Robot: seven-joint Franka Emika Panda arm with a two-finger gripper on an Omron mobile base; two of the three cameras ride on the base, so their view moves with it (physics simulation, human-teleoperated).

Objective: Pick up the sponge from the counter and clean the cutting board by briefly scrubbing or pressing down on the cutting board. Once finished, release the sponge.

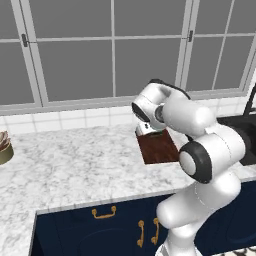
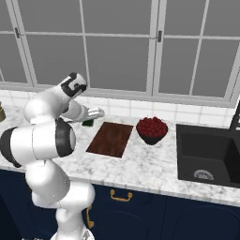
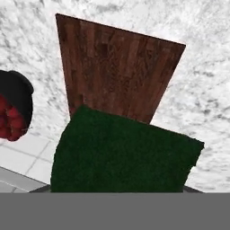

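- Left base view: The white arm bends over the marble counter (image 1: 75, 160), its wrist turned down toward the far end of the dark reddish-brown cutting board (image 1: 159, 148). The claw (image 1: 148, 131) sits low behind the wrist housing, with a sliver of dark green, the sponge (image 1: 154, 133), showing at its tip just above the board's far edge. Whether the sponge touches the wood cannot be told from this side. Navy cabinets with gold handles (image 1: 104, 213) run below the counter, well beneath the claw, and a tan container (image 1: 4, 147) stands at the picture's left edge, far to the claw's left.

- Right base view: The claw (image 2: 93, 114) points down over the counter (image 2: 154, 164), near the tiled wall. The sponge (image 2: 88, 123) shows as a dark green patch just under it, at the board's (image 2: 110, 138) far left corner. A dark bowl of red fruit (image 2: 152, 130) stands beyond the board's right side, and a black sink (image 2: 208, 159) lies further right, well apart from the claw.

- Hand view: The sponge's (image 3: 123, 152) dark green top sits directly in front of the claw, which is closed on the sponge, though its fingertips are hidden. Beyond the sponge the cutting board (image 3: 119, 72) stretches away across the veined counter (image 3: 202, 90). The bowl of red fruit (image 3: 13, 112) sits at the left edge.
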